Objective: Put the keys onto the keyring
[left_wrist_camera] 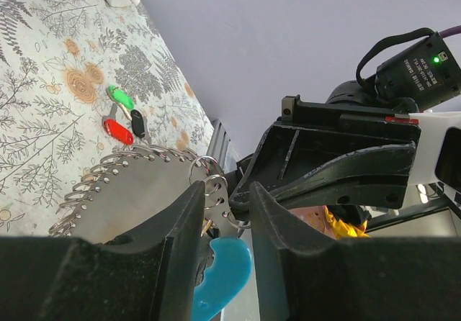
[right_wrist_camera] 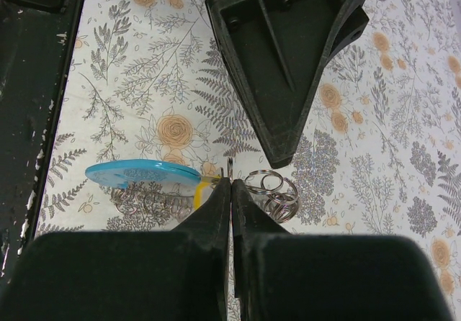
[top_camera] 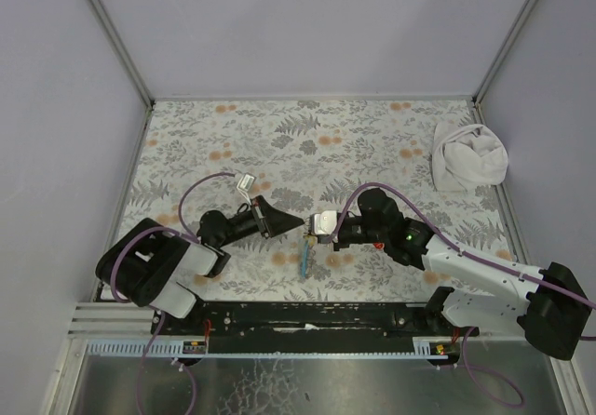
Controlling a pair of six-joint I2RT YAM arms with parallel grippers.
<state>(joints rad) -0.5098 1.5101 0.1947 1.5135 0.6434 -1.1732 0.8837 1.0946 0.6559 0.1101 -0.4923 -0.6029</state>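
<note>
The keyring stands on edge between my two grippers, showing as a thin blue strip in the top view [top_camera: 304, 258]. In the left wrist view it is a grey plate [left_wrist_camera: 137, 191] edged with small rings, with a light blue part [left_wrist_camera: 225, 270]. My left gripper [left_wrist_camera: 227, 195] is part open at its holed metal edge. My right gripper [right_wrist_camera: 230, 184] is shut on the tan-yellow key [right_wrist_camera: 201, 193], right beside the rings [right_wrist_camera: 272, 191]. The red key [left_wrist_camera: 118, 131], green key [left_wrist_camera: 121, 98] and black key [left_wrist_camera: 137, 123] lie together on the cloth beyond.
A white cloth bundle [top_camera: 468, 157] lies at the back right. The floral table cover [top_camera: 307, 136] ends at metal rails and grey walls. The black base rail [top_camera: 307, 314] runs along the near edge.
</note>
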